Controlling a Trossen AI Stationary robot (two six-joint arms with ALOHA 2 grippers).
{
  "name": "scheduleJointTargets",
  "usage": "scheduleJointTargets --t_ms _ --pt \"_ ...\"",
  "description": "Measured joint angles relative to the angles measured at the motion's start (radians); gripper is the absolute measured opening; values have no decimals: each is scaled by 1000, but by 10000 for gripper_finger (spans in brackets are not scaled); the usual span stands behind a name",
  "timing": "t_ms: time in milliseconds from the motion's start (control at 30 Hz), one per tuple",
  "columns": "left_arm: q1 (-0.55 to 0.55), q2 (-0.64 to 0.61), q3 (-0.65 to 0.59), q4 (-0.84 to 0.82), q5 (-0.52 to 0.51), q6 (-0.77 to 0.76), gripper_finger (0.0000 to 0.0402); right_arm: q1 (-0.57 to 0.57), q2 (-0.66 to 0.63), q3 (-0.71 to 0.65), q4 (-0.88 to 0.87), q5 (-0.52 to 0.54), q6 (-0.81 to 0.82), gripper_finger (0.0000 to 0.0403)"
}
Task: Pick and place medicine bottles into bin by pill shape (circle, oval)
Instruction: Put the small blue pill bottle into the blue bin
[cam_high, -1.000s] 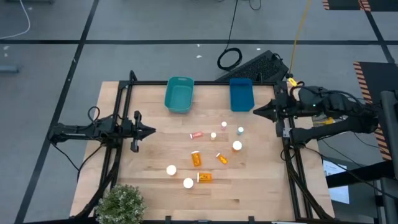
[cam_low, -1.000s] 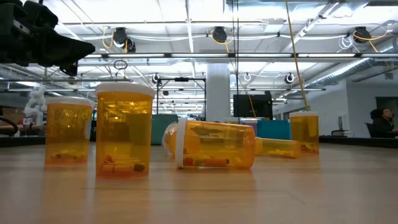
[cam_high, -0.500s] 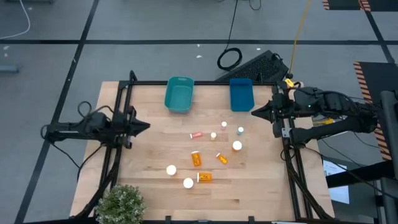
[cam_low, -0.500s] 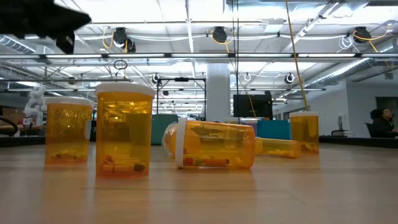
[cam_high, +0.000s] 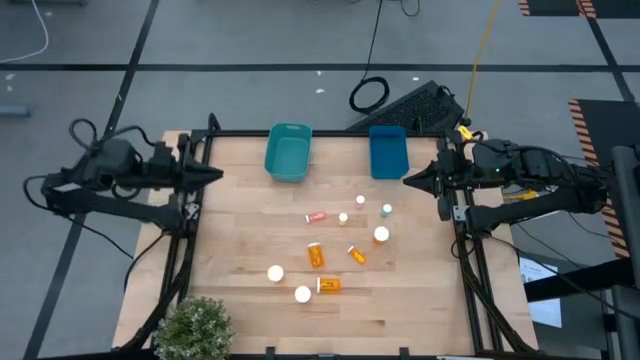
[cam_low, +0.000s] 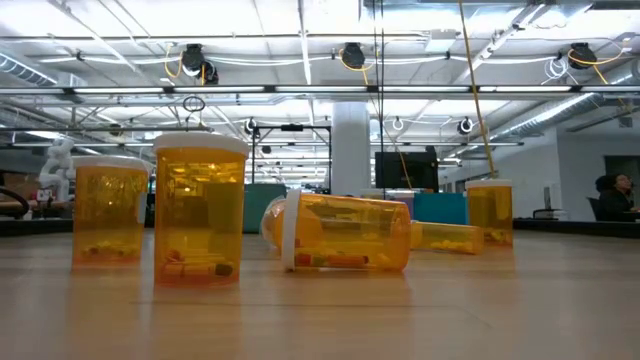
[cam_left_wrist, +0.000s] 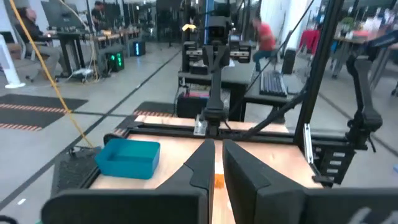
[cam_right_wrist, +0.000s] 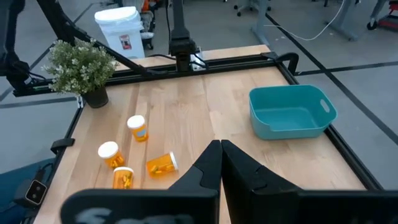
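Note:
Several medicine bottles lie and stand in the middle of the table, most of them orange with white caps. Among them are an upright one (cam_high: 381, 235) and one lying on its side (cam_high: 328, 285). In the low view, three stand on their bases (cam_low: 200, 210) and at least two lie flat (cam_low: 345, 232). My left gripper (cam_high: 215, 172) hovers shut over the table's left edge, far from the bottles. My right gripper (cam_high: 408, 180) hovers shut by the right edge, beside the blue bin (cam_high: 388, 152). Neither holds anything.
A teal bin (cam_high: 288, 152) and the blue bin stand side by side at the table's far edge. A potted plant (cam_high: 195, 325) sits at the near left corner. Black frame rails (cam_high: 190, 240) run along the left and right sides.
My left gripper has drawn back toward the table's left and far edges and risen, leaving the low view. The bottles have stayed where they were.

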Motion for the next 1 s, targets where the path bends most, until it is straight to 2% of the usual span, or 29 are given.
scheduleJointTargets --t_ms 133,267,500,633,800,1000 --pt "0 129 159 -165 0 -14 35 0 6 0 3 0 38 0" --pt "-6 203 194 -239 7 -65 35 0 20 0 2 0 50 0" --pt "-51 304 107 -143 -18 -79 35 0 52 -33 7 0 67 0" --pt "-102 345 13 -24 -25 -96 35 1 63 -87 -1 0 92 0" --pt "-162 377 -132 164 -116 -101 35 6 79 -166 5 3 175 1" --pt "-189 404 -216 299 -146 -141 35 71 144 -249 3 103 240 28"
